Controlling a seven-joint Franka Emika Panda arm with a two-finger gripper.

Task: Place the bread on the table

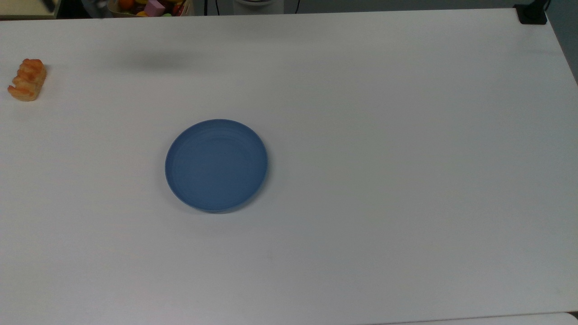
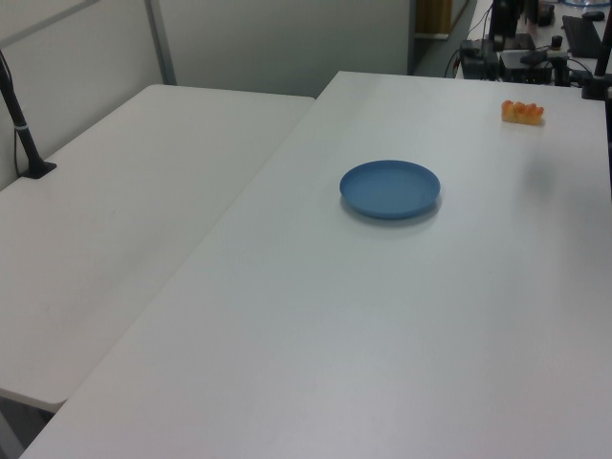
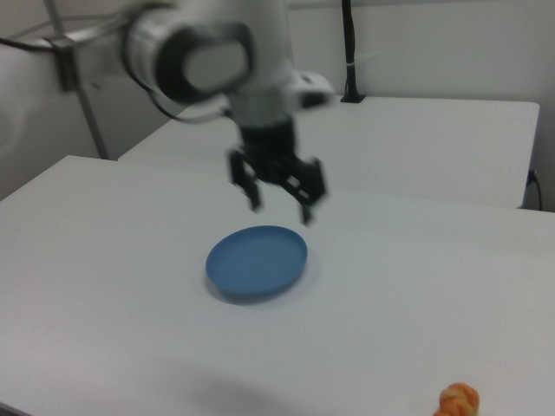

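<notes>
While the bread (image 1: 27,80) rests on the table (image 1: 384,135), plate (image 1: 216,165) seemingly empty.

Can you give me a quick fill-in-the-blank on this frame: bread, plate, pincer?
1. The bread lies directly on the white ____.
2. The round plate is ____ in colour.
3. In the right view the pincer hangs above the table with its fingers ____.
4. The plate has ____ on it.

Missing words: table; blue; open; nothing
</notes>
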